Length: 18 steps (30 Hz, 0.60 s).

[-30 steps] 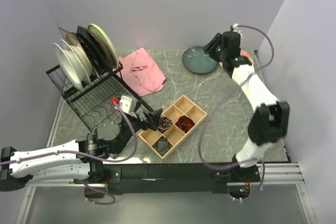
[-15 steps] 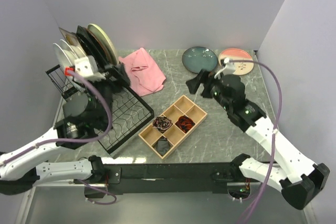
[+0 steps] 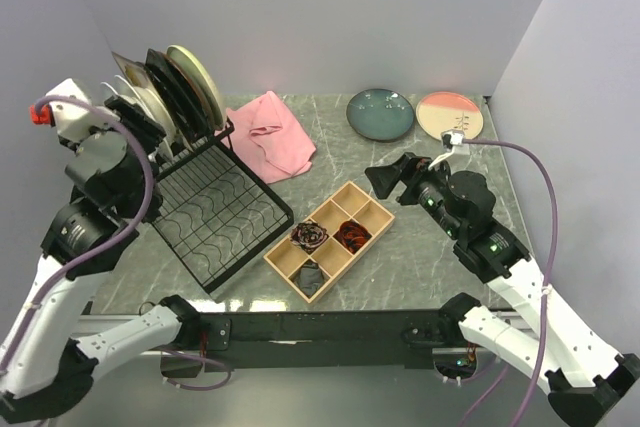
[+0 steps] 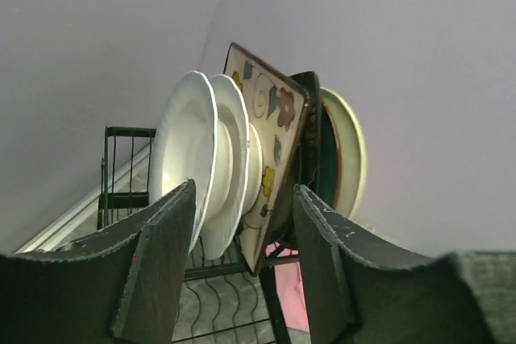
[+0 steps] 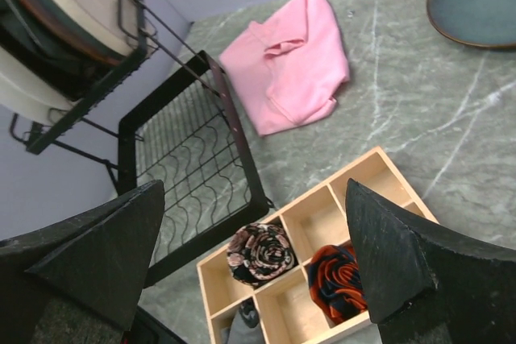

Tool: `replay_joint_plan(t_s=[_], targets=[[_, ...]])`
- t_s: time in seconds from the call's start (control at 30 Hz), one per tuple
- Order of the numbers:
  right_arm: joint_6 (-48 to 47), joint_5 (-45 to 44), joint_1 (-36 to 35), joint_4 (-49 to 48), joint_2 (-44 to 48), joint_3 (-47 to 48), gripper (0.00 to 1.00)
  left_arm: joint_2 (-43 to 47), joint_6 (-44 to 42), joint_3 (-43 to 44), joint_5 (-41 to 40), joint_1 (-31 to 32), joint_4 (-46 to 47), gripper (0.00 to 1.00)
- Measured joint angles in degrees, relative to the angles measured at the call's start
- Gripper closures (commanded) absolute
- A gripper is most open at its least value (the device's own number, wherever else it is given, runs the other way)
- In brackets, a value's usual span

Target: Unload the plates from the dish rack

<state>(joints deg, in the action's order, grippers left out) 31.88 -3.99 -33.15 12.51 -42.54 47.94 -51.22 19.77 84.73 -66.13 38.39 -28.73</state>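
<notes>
Left end effector (image 4: 243, 191): fingers spread, nothing pinched, level with the white plates (image 4: 189, 142) at the near end of the row standing in the dish rack (image 3: 215, 217); contact not discernible. Right end effector (image 3: 392, 177): spread wide, empty, over the bench (image 3: 400, 267) beside the wooden tray (image 3: 330, 240). Teal plate (image 3: 380, 113) and pink-cream plate (image 3: 449, 115) lie flat at bench rear.

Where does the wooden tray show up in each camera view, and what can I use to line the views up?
Top external: the wooden tray lies near the middle of the picture, just right of the dish rack.
Left wrist: the wooden tray is not in it.
Right wrist: the wooden tray is at the bottom centre, partly cut off by the lower edge.
Shared landmark: the dish rack, at lower left in the left wrist view and on the left in the right wrist view.
</notes>
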Motion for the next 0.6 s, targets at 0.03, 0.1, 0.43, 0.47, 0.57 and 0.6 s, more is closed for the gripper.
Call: replay_joint_plan(t_s=[0.03, 0.1, 0.43, 0.47, 0.57, 0.6], targets=[[0.02, 0.26, 0.00, -0.13, 0.24, 0.00, 0.02, -0.42, 0.68, 0.15, 1.40, -2.03, -0.92, 0.43], [0.02, 0.68, 0.00, -0.66, 0.55, 0.00, 0.02, -2.03, 1.84, 0.52, 5.81, -8.31, -3.17, 0.50], [-0.02, 1.07, -0.02, -1.49, 0.98, 0.00, 0.02, -7.13, 5.73, -1.53, 32.20, -32.54, -7.52, 0.56], [-0.04, 1.07, -0.04, -1.60, 1.07, -0.02, 0.02, -7.13, 6.03, -1.53, 33.44, -33.11, -7.54, 0.58], [-0.15, 1.01, -0.09, -2.19, 1.31, -0.44, 0.02, -7.17, 6.75, -1.53, 35.93, -34.80, -7.58, 0.59], [-0.26, 0.98, -0.09, -2.19, 1.27, -0.46, 0.02, -7.15, 6.91, -1.66, 36.57, -35.41, -7.54, 0.59]])
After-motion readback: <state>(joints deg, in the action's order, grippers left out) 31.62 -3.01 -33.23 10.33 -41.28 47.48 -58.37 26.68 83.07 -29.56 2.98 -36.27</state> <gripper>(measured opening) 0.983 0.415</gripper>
